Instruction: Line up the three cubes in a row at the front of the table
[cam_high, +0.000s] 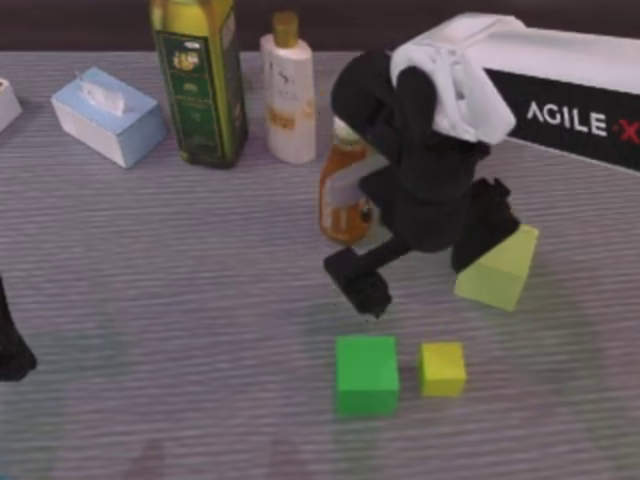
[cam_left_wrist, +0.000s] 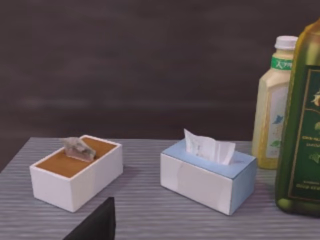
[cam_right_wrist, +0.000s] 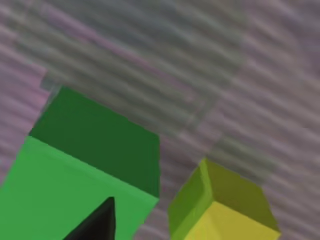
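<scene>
Two cubes sit side by side near the table's (cam_high: 180, 300) front: the mid-sized bright green cube (cam_high: 367, 373) (cam_right_wrist: 75, 170) and, to its right, the small yellow-green cube (cam_high: 442, 368) (cam_right_wrist: 225, 210). A narrow gap separates them. The largest pale yellow cube (cam_high: 497, 268) lies farther back and to the right, partly behind my right arm. My right gripper (cam_high: 365, 283) hovers open just behind and above the green cube, holding nothing; one dark fingertip (cam_right_wrist: 100, 222) shows over the green top. My left gripper (cam_high: 12, 355) is parked at the left edge, open and empty.
Along the back stand a light blue tissue box (cam_high: 108, 115) (cam_left_wrist: 207, 175), a dark green oil bottle (cam_high: 200, 80), a white bottle (cam_high: 288, 90) and an orange bottle (cam_high: 345, 195) close behind my right arm. A white box (cam_left_wrist: 75, 172) sits at the far back left.
</scene>
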